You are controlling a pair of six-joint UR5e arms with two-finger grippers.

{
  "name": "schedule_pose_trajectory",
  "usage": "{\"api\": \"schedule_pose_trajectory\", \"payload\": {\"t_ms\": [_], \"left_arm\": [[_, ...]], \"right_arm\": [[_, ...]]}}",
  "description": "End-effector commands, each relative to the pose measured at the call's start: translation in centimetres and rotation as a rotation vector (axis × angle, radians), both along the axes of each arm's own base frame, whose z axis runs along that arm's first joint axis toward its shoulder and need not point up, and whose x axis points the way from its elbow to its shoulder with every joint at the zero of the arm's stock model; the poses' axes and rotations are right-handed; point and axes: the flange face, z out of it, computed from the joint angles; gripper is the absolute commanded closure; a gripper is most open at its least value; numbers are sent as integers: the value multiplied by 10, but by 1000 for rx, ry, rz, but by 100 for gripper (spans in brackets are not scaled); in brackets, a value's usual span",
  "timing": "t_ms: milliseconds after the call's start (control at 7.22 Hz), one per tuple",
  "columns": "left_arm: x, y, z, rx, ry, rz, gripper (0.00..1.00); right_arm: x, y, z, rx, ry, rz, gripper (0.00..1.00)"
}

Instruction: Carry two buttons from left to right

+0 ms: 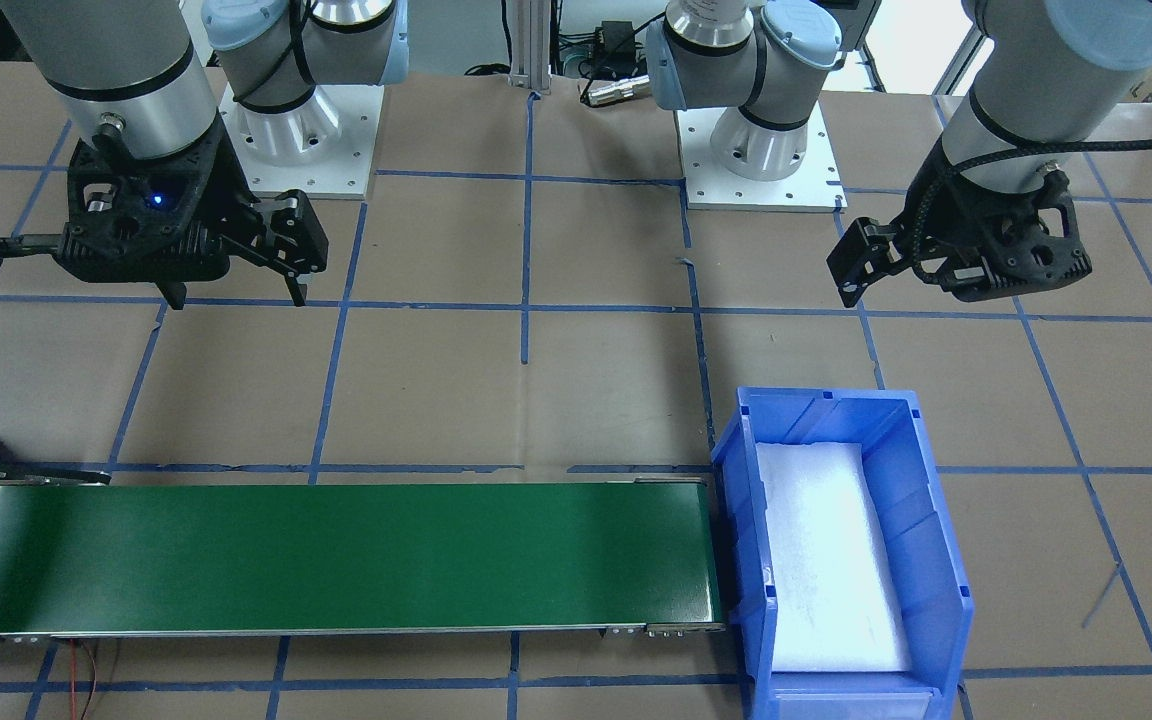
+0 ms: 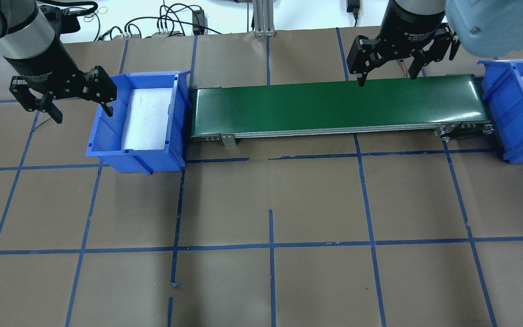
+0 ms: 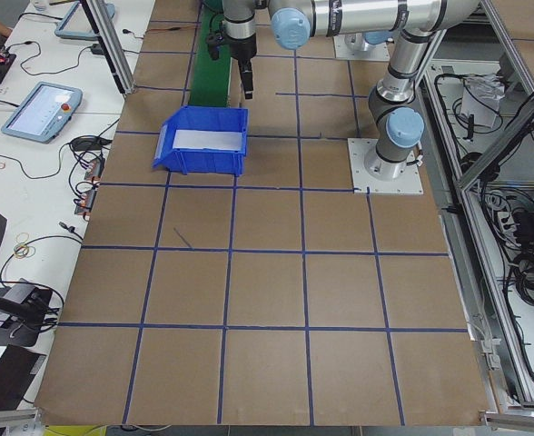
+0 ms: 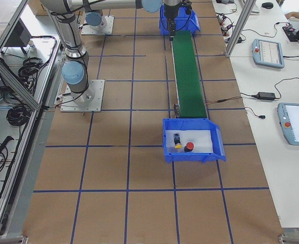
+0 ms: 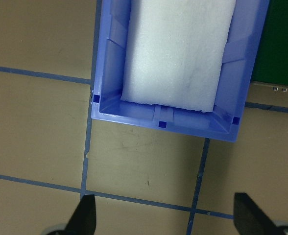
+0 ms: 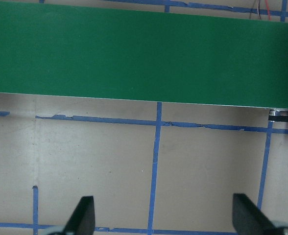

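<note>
Right bin (image 4: 192,156) holds red button (image 4: 189,147), yellow button (image 4: 177,145) — left bin (image 2: 103,138), foam (image 2: 148,118) — left gripper (image 2: 83,114), right gripper (image 2: 386,80) spread.

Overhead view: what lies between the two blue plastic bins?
A long green conveyor belt, bare, runs from the left blue plastic bin to the right blue plastic bin; shown overhead.

Bright even light, soft shadows, sharp focus

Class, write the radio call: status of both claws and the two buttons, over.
Left claw open, by left bin. Right claw open, by conveyor belt. Red button and yellow button in right bin. Nothing seen in the way.
</note>
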Motion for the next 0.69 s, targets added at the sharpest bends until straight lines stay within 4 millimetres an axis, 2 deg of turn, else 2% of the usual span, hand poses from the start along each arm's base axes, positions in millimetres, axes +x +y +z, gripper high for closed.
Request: {"api": "schedule_pose_trajectory", "payload": {"t_ms": [0, 554], "left_arm": [[2, -1, 0, -5, -7, 3, 0], [-10, 0, 3, -20, 15, 42, 0]], "right_arm": [[-1, -2, 5, -10, -28, -11, 0], [-2, -2, -1, -1, -23, 1, 0]]}}
